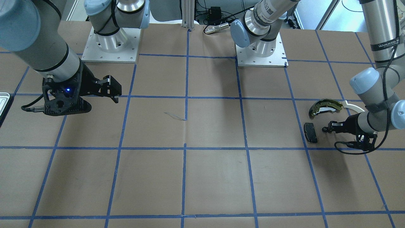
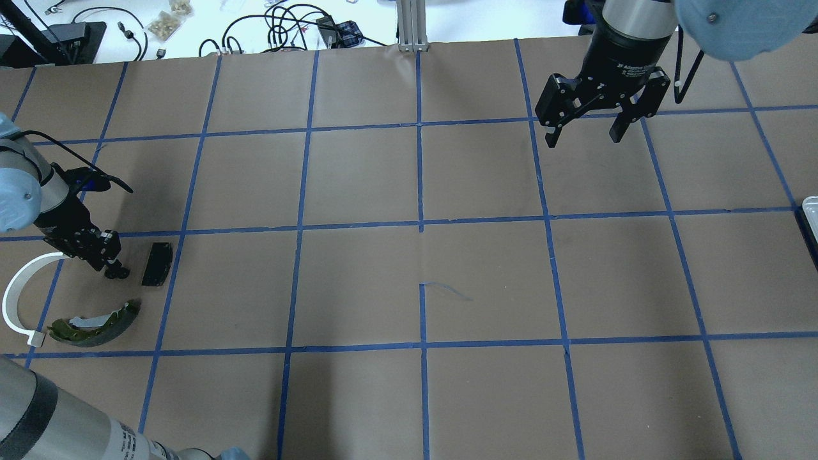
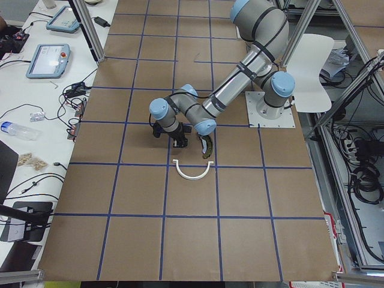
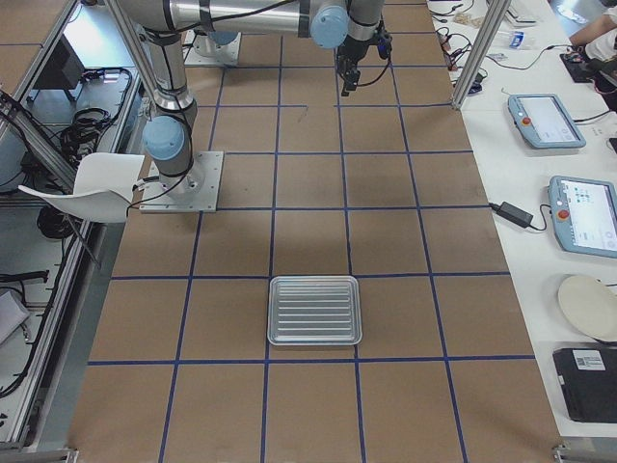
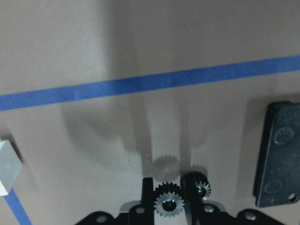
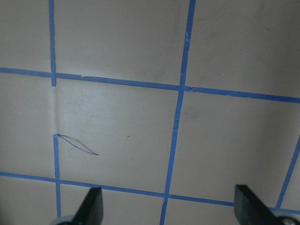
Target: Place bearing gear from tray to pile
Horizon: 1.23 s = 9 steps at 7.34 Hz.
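My left gripper [image 2: 115,271] is opening around the bearing gear [image 5: 167,205], a small toothed metal part with a second toothed section [image 5: 200,184] beside one finger. It hangs low over the paper within the pile, between the black brake pad [image 2: 156,263] and the white plastic arc [image 2: 13,300], with the olive-gold brake shoe [image 2: 96,319] just nearer the robot. The silver tray [image 4: 315,311] lies far off toward the robot's right and holds nothing. My right gripper [image 2: 583,131] hovers open and empty over bare paper.
Brown paper with a blue tape grid covers the table [image 2: 422,281]. The arm bases [image 1: 110,44] stand at the robot's edge. Cables and small items lie past the far edge [image 2: 275,25]. Tablets and a plate sit on a side bench [image 4: 578,212].
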Available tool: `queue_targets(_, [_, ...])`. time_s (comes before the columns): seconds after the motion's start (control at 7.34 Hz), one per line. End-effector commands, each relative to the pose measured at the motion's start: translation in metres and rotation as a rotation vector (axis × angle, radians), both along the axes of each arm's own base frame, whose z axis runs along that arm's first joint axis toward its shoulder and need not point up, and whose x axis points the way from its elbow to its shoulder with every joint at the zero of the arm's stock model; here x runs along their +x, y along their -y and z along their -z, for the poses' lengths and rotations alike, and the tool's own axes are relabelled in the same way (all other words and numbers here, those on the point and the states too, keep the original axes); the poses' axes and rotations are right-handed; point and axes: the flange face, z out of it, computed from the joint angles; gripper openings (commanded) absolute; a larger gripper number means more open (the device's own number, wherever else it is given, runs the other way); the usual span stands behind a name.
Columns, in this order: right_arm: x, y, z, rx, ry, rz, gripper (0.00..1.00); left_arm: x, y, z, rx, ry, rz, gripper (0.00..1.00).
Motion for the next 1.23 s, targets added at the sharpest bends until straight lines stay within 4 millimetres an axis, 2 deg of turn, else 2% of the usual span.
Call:
queue_targets(0.0, [0.0,-0.001,0.004,0.009,-0.003,-0.001,1.0,0.005,-0.002,0.0,0.001,0.001,-0.009,0.8])
queue_targets(0.27, [0.0,-0.001,0.0,0.002,-0.002,-0.001,1.0,0.005,0.002,-0.022,-0.026,0.016,-0.01,0.94])
queue_targets(0.54, [0.0,-0.001,0.001,0.003,-0.002,-0.001,1.0,-0.008,0.007,-0.057,-0.052,0.02,-0.002,0.97])
queue_targets(0.68, [0.0,-0.001,0.003,0.008,-0.003,-0.001,1.0,-0.03,0.012,-0.071,-0.038,0.017,0.005,0.98])
queue_targets(0.82, [0.0,-0.001,0.0,0.003,-0.002,-0.001,1.0,-0.076,0.022,-0.097,-0.056,0.047,0.008,1.0])
queue_targets(0.95, [0.0,-0.001,0.0,0.002,-0.002,-0.001,1.0,-0.112,0.027,-0.132,-0.09,0.02,0.037,1.0])
queue_targets(1.09, [0.0,-0.002,0.004,0.009,-0.003,-0.001,1.0,-0.134,0.033,-0.171,-0.125,-0.009,-0.006,1.0])
